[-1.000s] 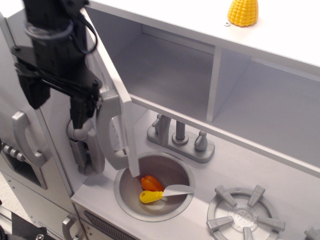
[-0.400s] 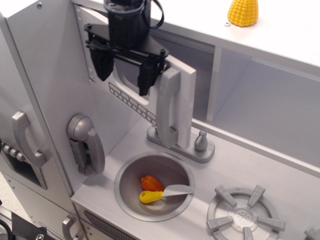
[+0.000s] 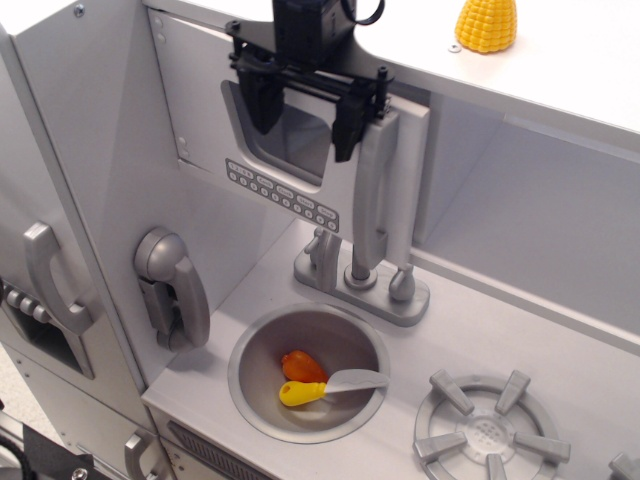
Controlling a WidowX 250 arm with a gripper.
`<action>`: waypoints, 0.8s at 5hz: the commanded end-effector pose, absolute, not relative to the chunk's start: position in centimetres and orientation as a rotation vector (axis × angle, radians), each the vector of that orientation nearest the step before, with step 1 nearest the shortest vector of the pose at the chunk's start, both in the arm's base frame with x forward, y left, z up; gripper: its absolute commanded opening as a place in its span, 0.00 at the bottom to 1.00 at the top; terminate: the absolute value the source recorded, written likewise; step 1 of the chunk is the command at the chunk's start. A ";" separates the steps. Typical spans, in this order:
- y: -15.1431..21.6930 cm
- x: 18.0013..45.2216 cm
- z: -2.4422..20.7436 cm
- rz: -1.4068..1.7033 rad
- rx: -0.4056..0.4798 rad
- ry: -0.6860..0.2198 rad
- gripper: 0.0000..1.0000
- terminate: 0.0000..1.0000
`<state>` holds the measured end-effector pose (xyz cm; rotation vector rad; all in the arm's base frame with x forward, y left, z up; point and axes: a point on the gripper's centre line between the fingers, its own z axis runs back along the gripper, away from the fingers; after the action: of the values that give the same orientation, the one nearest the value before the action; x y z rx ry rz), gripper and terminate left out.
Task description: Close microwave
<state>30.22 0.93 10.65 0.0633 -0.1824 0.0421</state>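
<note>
The microwave door (image 3: 290, 170) is grey with a clear window, a row of small buttons (image 3: 283, 197) and a long vertical silver handle (image 3: 372, 195). The door lies nearly flush with the white compartment front, its handle edge next to the divider. My black gripper (image 3: 303, 112) is open and presses against the door's front, one finger (image 3: 262, 100) over the window's left part, the other finger (image 3: 350, 125) beside the handle's top. It holds nothing.
A yellow corn toy (image 3: 486, 24) sits on the top shelf. Below are a grey faucet (image 3: 362, 275), a round sink (image 3: 250, 375) holding an orange and a yellow toy, a stove burner (image 3: 487, 432), a toy phone (image 3: 172, 288) and fridge handle (image 3: 52, 275). An open white shelf recess (image 3: 530, 210) is at right.
The microwave door has swung from wide open, sticking out over the sink, to nearly shut. My gripper has moved right and up with it, pushing the door's front.
</note>
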 end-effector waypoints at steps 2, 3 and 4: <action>2.5 29.9 12.9 0.052 0.066 -0.247 1.00 0.00; 3.8 26.3 12.3 0.089 0.090 0.001 1.00 0.00; 3.7 24.8 12.0 0.029 0.056 -0.061 1.00 0.00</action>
<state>24.66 3.29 9.84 0.0412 -0.0118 0.0219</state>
